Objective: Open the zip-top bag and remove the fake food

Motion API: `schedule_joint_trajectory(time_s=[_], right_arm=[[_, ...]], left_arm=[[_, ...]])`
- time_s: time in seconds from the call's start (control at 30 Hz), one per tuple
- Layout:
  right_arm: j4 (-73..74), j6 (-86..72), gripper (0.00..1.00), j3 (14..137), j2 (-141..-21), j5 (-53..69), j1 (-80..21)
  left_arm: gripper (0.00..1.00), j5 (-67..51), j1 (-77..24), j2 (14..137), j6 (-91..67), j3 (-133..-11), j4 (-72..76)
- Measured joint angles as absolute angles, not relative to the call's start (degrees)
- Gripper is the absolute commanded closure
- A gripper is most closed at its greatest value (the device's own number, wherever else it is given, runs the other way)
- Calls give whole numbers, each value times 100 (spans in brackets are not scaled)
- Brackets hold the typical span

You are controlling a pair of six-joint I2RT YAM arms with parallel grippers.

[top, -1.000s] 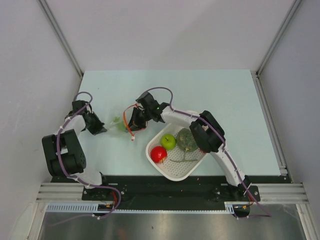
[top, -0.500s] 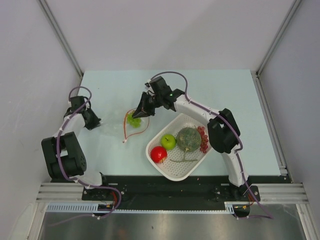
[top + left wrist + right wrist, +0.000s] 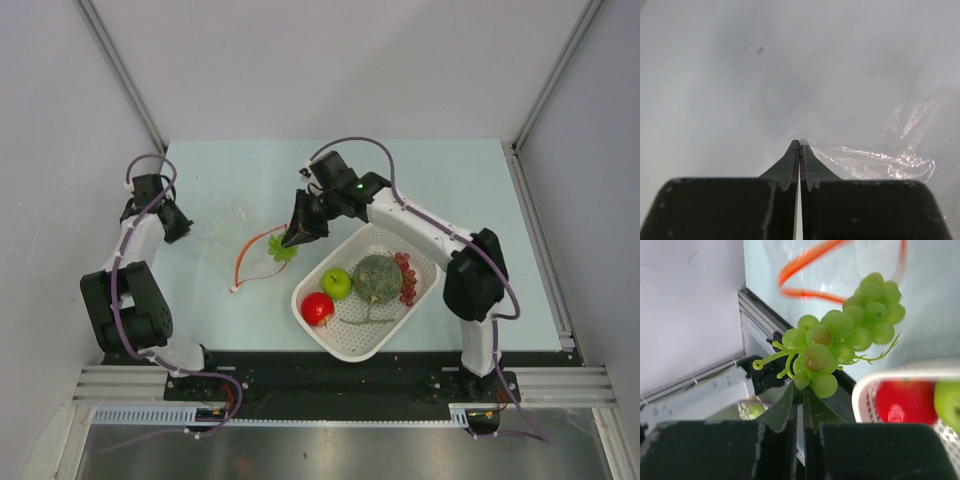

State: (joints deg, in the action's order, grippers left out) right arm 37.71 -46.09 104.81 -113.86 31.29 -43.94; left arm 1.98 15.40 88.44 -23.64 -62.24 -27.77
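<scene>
One pale-blue table (image 3: 450,200) between grey walls (image 3: 350,60) — left claw (image 3: 799,146) together, right claw (image 3: 800,391) clamped on grapes (image 3: 850,330)

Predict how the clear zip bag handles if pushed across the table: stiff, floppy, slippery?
Probably floppy: the zip-top bag lies crumpled, its orange zip strip curling in a loose loop. Likely very light: thin film, nothing visible inside. A push would probably bunch it rather than slide it; the left gripper seems to pinch only its edge.

Green grapes (image 3: 283,249) nearer the basket (image 3: 350,351)
</scene>
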Motion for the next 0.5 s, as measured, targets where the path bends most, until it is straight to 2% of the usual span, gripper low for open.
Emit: schedule_joint_trajectory(time_s=[0.37,0.4,0.43,0.47,0.5], right_arm=[[4958,-3889,100,8941,-8844,3094,-4202],[5186,-3778,100,8855,-8737,3033,-4204],[5367,-3693,100,8770,-8650,2974,-4211],[5533,-3601,100,8667,-8560,2897,-4219],[5680,-3527,100,8584,-8490,2840,-4217]], left_arm=[[99,587,1540,9236,-2340,-6997,-3063],[95,652,1542,9264,-2338,-7057,-3114],[82,725,1549,9295,-2338,-7131,-3177],[73,775,1555,9323,-2338,-7207,-3227],[51,849,1566,9365,-2316,-7330,-3323]])
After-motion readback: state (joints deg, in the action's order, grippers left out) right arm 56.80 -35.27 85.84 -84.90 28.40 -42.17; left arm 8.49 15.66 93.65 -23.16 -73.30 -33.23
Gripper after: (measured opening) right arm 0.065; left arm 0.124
